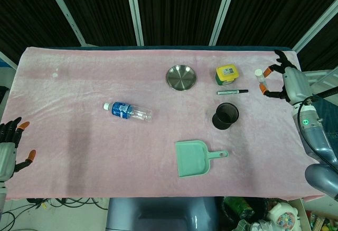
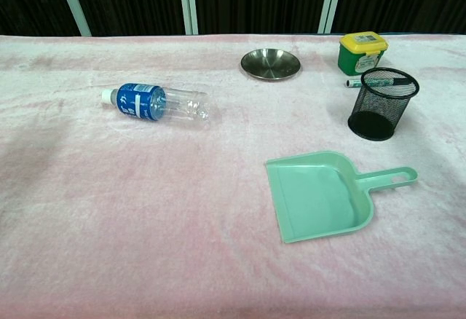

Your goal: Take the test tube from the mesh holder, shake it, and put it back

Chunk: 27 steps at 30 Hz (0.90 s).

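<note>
Pink cloth is spread over the tabletop [image 1: 79, 152], backed by dark curtains. At about three o'clock, the small white-capped test tube [image 1: 259, 74] is seen upright between the spread, orange-tipped fingers of the right hand [image 1: 285, 80] (whether it is actually pinched cannot be told). The black mesh holder [image 2: 382, 103] stands right of centre, well apart from the tube, with a black marker pen [image 1: 232, 92] just behind it. The left hand [image 1: 11, 146] is held open at eight o'clock, holding nothing. A clear plastic bottle with a blue label [image 2: 156, 103] lies at ten o'clock.
</note>
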### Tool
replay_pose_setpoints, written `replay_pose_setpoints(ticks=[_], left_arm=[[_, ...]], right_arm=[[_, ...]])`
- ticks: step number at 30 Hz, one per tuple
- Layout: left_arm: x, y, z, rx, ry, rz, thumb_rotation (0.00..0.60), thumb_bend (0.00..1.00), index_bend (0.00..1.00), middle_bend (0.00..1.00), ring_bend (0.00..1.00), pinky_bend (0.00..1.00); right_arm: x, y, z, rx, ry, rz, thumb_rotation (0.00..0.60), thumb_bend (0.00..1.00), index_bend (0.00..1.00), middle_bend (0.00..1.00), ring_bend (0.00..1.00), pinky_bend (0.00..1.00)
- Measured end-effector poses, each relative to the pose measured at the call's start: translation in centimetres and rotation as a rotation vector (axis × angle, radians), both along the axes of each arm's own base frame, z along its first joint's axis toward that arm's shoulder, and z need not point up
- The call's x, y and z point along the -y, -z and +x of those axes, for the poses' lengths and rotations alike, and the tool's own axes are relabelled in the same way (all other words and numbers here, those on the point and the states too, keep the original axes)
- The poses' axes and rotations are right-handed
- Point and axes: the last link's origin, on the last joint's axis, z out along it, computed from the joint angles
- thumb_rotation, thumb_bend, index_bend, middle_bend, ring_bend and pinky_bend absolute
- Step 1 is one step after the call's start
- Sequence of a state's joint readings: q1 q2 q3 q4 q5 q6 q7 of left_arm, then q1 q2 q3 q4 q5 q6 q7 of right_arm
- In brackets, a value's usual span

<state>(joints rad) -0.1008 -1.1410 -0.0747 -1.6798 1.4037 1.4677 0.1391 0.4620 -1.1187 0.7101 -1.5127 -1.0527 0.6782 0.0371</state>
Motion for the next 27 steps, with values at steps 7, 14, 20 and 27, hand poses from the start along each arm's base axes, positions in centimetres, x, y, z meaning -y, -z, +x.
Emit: replay_pose_setpoints(ticks=[7,14,20,27], left_arm=[[0.0,-0.1,-0.1,0.004,-0.002,0.000,0.600,0.33,0.12,0.02,0.00,0.00],[-0.1,-0.3,-0.2,0.007,-0.002,0.000,0.600,0.33,0.12,0.02,0.00,0.00],[0.0,-0.2,-0.1,0.006,-0.001,-0.003,0.600,0.33,0.12,0.02,0.00,0.00],[0.0,-0.1,-0.1,0.004,-0.002,-0.002,0.600,0.33,0.12,0.02,0.00,0.00]], right_arm=[[-0.8,1.7,3.2,0.088,-0.007,0.059,0.600,0.31,0.65,0.04,0.14,0.16],[-2.7,2.4,8.6,0.577,-0.106,0.234,0.600,0.31,0.65,0.04,0.14,0.16],[-4.1,1.5,11.2,0.930,-0.165,0.363,0.600,0.31,0.66,0.05,0.14,0.16],[-4.5,1.3,10.2,0.816,-0.201,0.376,0.600,0.31,0.66,0.05,0.14,0.16]])
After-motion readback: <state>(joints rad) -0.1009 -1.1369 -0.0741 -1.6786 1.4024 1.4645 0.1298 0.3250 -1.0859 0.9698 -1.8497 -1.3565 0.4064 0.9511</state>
